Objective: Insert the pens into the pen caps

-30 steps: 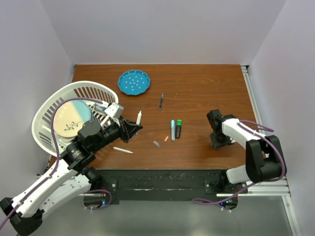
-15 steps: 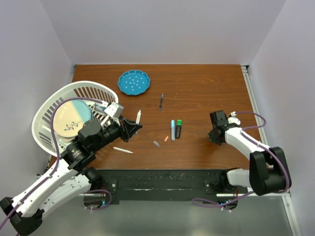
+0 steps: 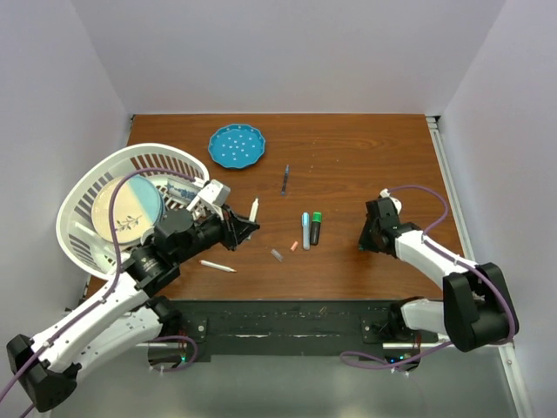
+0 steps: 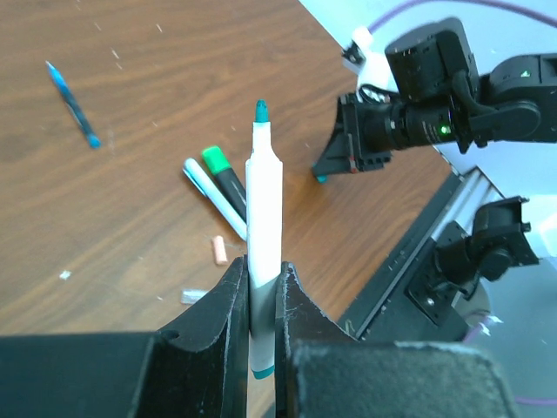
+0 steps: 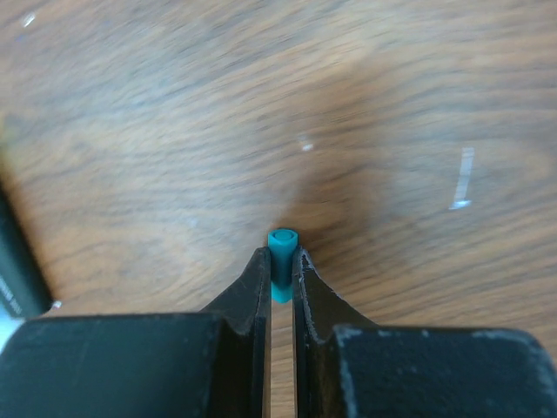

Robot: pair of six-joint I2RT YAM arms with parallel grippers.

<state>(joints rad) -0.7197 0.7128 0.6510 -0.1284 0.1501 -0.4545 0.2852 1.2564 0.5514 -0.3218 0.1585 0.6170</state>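
Teal is the match to make. From above, the left gripper [image 3: 248, 228] is clamped on a white pen [image 3: 253, 209] left of centre, with the right gripper [image 3: 364, 241] well apart to its right. The left wrist view shows the pen's long axis running teal tip first, somewhat off line from that right gripper (it needs swinging across, I judge). The right wrist view shows jaws pinching a teal cap [image 5: 282, 247], hollow end outward.

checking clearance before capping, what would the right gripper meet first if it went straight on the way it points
Bare wood of the table: the right gripper, shut on the teal cap, points at it with nothing between. The cap would likely touch first; the gap is hard to judge.
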